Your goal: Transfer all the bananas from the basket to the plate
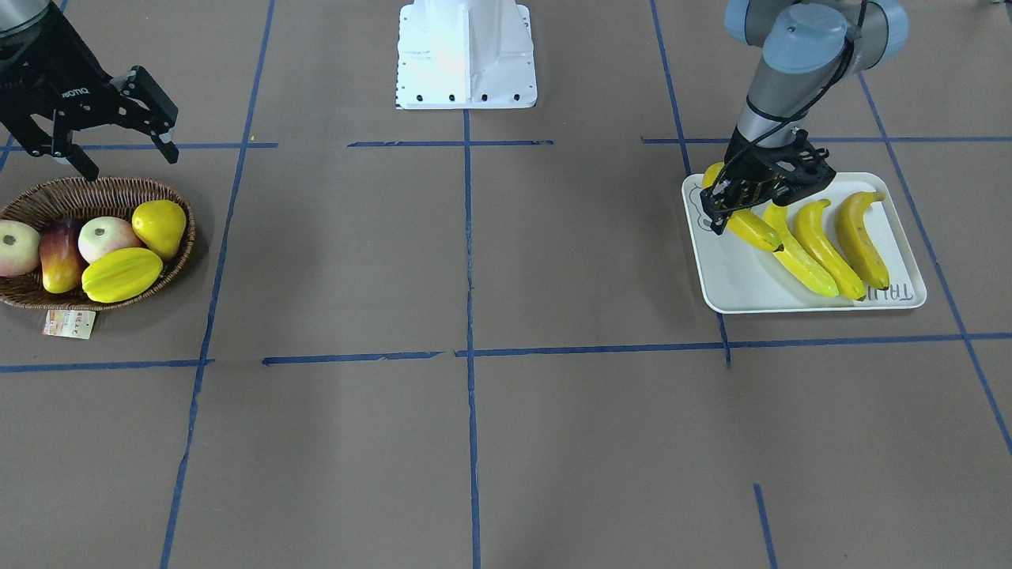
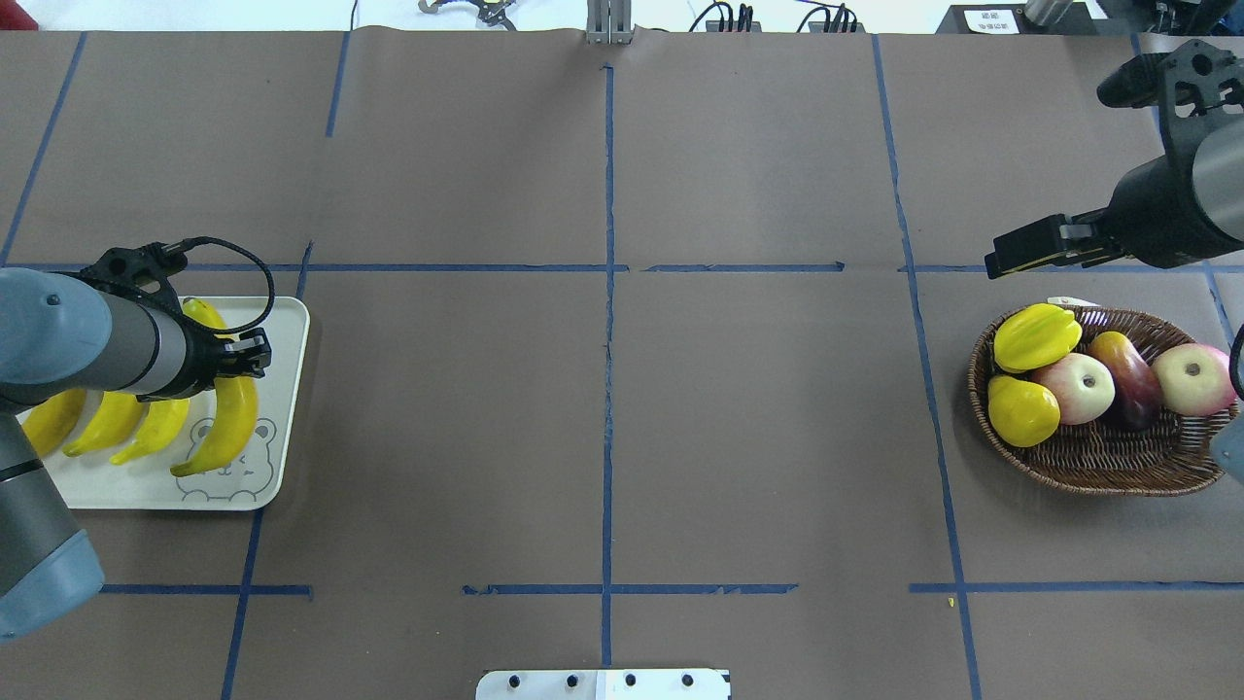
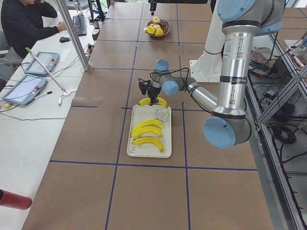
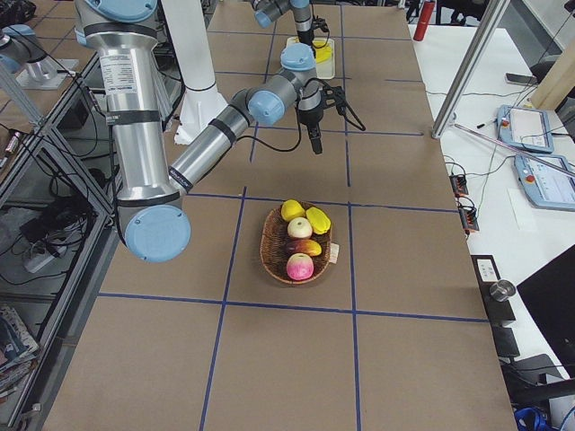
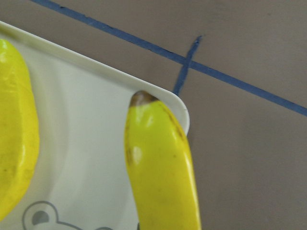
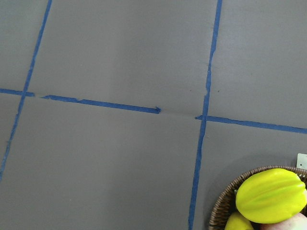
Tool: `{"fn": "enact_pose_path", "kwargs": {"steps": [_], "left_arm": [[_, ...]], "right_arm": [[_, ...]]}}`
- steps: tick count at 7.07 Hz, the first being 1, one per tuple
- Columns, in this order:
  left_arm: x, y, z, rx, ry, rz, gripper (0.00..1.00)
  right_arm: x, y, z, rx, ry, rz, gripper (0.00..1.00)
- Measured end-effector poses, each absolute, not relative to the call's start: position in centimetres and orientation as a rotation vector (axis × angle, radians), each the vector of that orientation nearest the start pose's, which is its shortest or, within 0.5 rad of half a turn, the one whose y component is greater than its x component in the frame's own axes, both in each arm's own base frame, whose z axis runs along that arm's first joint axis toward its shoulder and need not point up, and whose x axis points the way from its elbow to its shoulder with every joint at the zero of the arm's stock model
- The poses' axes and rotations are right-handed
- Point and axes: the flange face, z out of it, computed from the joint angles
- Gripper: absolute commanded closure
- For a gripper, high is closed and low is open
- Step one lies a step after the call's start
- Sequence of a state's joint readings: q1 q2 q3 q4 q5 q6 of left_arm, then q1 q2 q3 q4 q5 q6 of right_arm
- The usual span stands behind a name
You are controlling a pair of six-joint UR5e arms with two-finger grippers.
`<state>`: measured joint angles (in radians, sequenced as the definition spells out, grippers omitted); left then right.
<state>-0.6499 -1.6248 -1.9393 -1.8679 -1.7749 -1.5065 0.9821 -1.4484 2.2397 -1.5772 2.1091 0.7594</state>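
Three bananas (image 1: 822, 245) lie side by side on the white bear plate (image 1: 735, 284). A fourth banana (image 1: 755, 231) is held slanted in the air above the plate's bear-face end. My left gripper (image 1: 743, 207) holds it up, its jaws on either side of the banana's upper part, shut on it. In the overhead view the same banana (image 2: 228, 423) crosses the plate (image 2: 287, 408) under that gripper (image 2: 241, 358). The left wrist view shows its dark tip (image 5: 141, 98) at the plate's corner. The wicker basket (image 1: 47, 194) holds no bananas. My right gripper (image 1: 126, 162) hangs open and empty just behind the basket.
The basket holds a star fruit (image 1: 120, 273), a yellow pear-shaped fruit (image 1: 160, 225), two apples (image 1: 103, 237) and a dark red mango (image 1: 59, 254). A paper tag (image 1: 69, 323) lies at its front. The white robot base (image 1: 466, 55) stands mid-table. Blue tape lines cross the brown table.
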Motion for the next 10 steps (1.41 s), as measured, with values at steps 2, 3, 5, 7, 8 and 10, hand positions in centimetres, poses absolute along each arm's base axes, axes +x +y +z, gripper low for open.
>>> {"fn": "enact_pose_path", "kwargs": {"steps": [2, 3, 5, 7, 8, 10], "left_arm": [[35.1, -41.2, 46.1, 0.098, 0.685, -0.451, 0.00], [35.1, -41.4, 46.4, 0.114, 0.676, -0.432, 0.00], [33.9, -41.3, 44.8, 0.147, 0.691, -0.367, 0.00], [28.7, -42.5, 41.6, 0.147, 0.704, -0.295, 0.00], [24.7, -43.7, 40.4, 0.134, 0.720, -0.247, 0.00], [14.8, -46.3, 41.2, 0.136, 0.707, -0.121, 0.00]], "right_arm": [[-18.4, -42.9, 29.8, 0.280, -0.870, -0.053, 0.00], [-18.3, -42.9, 29.8, 0.281, -0.870, -0.052, 0.00], [-17.9, -43.1, 29.9, 0.282, -0.867, -0.042, 0.00], [-16.4, -43.3, 31.7, 0.274, -0.839, -0.027, 0.00], [-14.8, -43.8, 33.5, 0.270, -0.820, -0.043, 0.00], [-8.7, -47.1, 39.8, 0.216, -0.856, -0.106, 0.00]]}}
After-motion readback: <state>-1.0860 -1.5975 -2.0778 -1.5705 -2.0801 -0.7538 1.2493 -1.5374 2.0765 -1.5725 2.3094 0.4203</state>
